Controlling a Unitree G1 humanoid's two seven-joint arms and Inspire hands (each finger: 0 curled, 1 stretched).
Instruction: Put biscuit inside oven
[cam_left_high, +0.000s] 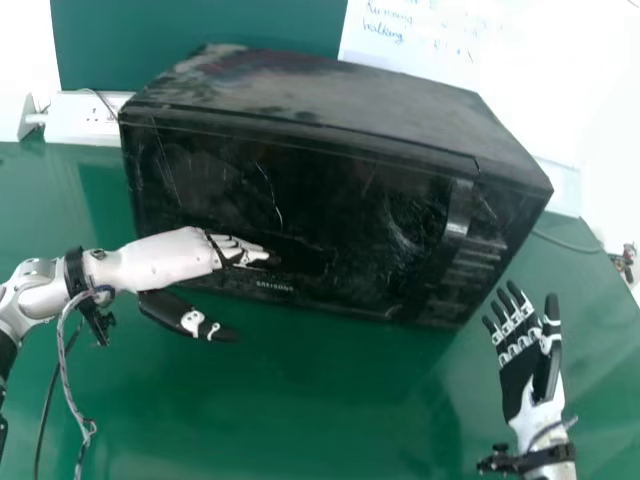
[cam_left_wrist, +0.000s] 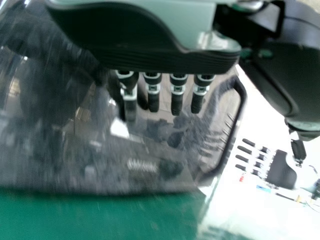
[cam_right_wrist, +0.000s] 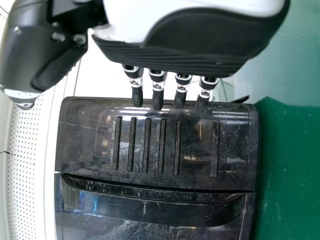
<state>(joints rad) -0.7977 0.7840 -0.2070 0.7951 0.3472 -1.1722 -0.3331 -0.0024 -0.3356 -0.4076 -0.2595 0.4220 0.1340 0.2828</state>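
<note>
We have one black oven (cam_left_high: 350, 180) on one green worktop (cam_left_high: 300, 400), standing toward the far edge, with its front facing us and its right end angled nearer to us. It carries one door, shut, with one long handle (cam_left_high: 460, 208) beside a control strip; in the right wrist view we count six raised bars (cam_right_wrist: 146, 145) on that strip. We count two hands. Our left hand (cam_left_high: 190, 255) comes in from the worktop's left side and lies across the lower part of the oven's front, left of its middle, its fingers straight and pointing toward the worktop's right edge. The thumb is held apart from them, nearer the worktop's near edge, and nothing is gripped. The oven is just beyond these fingers, though we cannot tell whether they touch the door. Our right hand (cam_left_high: 522, 375) is over the right part of the worktop, nearer to us than the oven's near right corner; its fingers are extended and open, pointing toward the far edge, and it grips nothing. The oven lies ahead and to the left of those fingers, apart from them. There is one white socket unit (cam_left_high: 85, 115) by the far left edge, beside the oven, and one thin cable (cam_left_high: 565, 242) running to the right from behind it. Past the far edge is one white surface with blue handwriting (cam_left_high: 400, 30).
</note>
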